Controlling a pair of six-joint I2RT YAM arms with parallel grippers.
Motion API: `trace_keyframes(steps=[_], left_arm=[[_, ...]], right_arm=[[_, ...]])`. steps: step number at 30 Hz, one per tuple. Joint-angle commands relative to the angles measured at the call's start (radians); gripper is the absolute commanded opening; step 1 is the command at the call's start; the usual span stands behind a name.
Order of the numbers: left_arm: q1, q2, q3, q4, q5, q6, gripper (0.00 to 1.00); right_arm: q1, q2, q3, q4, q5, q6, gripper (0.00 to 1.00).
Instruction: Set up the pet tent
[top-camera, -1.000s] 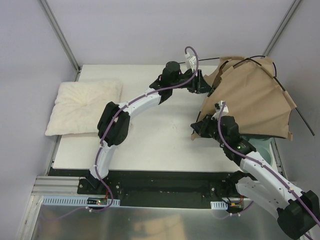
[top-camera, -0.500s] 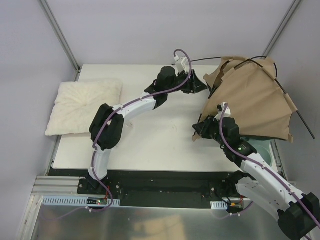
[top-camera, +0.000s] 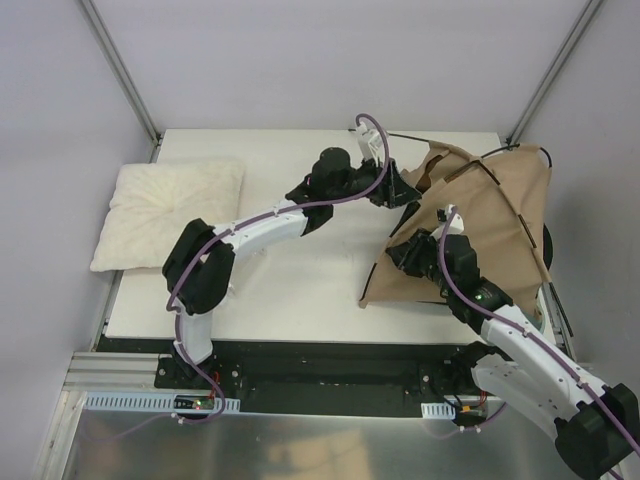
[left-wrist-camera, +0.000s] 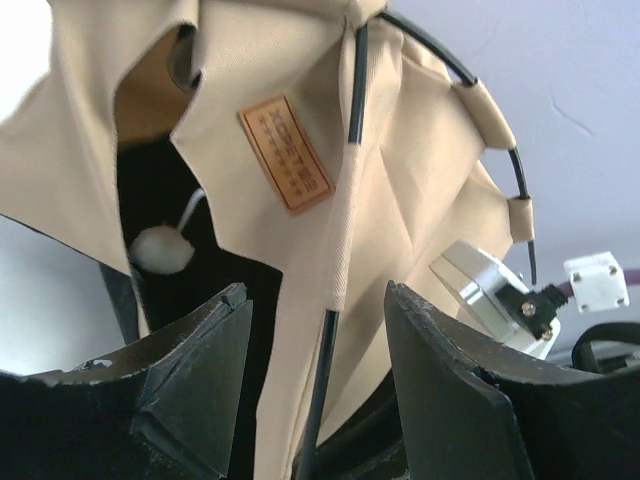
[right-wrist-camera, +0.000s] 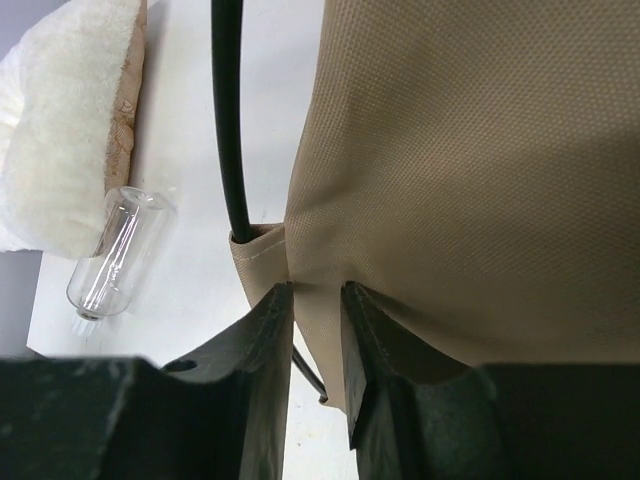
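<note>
The tan pet tent (top-camera: 480, 225) stands partly raised at the right of the table, with thin black poles (top-camera: 500, 195) over it. My left gripper (top-camera: 400, 185) is open at its upper left edge. In the left wrist view a black pole (left-wrist-camera: 322, 385) runs between the spread fingers, with the brown label patch (left-wrist-camera: 286, 153), white pompom (left-wrist-camera: 162, 250) and black lining beyond. My right gripper (top-camera: 408, 255) is slightly open around a fold of the tent fabric (right-wrist-camera: 315, 290) at its front edge, beside a pole sleeve (right-wrist-camera: 255, 262).
A cream fluffy pillow (top-camera: 168, 212) lies at the table's left side and shows in the right wrist view (right-wrist-camera: 70, 130). A clear small bottle-like object (right-wrist-camera: 115, 250) lies next to it in the right wrist view. The table's right edge is under the tent.
The tent swung upright and toward the table's centre, its front edge moving down-left at my right gripper. My left gripper moved slightly down at the tent's upper left edge.
</note>
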Motion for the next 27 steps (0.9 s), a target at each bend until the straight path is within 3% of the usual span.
trace_keyframes(steps=[1, 11, 17, 20, 22, 24, 27], left_arm=[[-0.026, -0.018, -0.003, 0.04, 0.043, 0.064, 0.57], [-0.075, 0.055, 0.086, -0.08, -0.014, 0.243, 0.57], [-0.096, 0.103, 0.161, -0.126, -0.095, 0.302, 0.54], [-0.098, 0.118, 0.195, -0.132, -0.108, 0.323, 0.39], [-0.101, 0.12, 0.212, -0.14, -0.106, 0.344, 0.17], [-0.101, 0.109, 0.213, -0.143, -0.105, 0.369, 0.03], [-0.102, 0.085, 0.218, -0.155, -0.12, 0.403, 0.0]], right_arm=[[0.001, -0.021, -0.001, 0.018, 0.027, 0.015, 0.32], [0.001, -0.093, 0.061, -0.138, 0.027, 0.001, 0.46], [0.001, -0.167, 0.179, -0.37, 0.056, -0.021, 0.52], [-0.001, -0.197, 0.263, -0.497, 0.108, -0.021, 0.53], [0.001, -0.214, 0.324, -0.569, 0.154, -0.015, 0.54], [-0.001, -0.228, 0.398, -0.643, 0.206, -0.01, 0.55], [-0.001, -0.233, 0.516, -0.732, 0.289, -0.005, 0.56]])
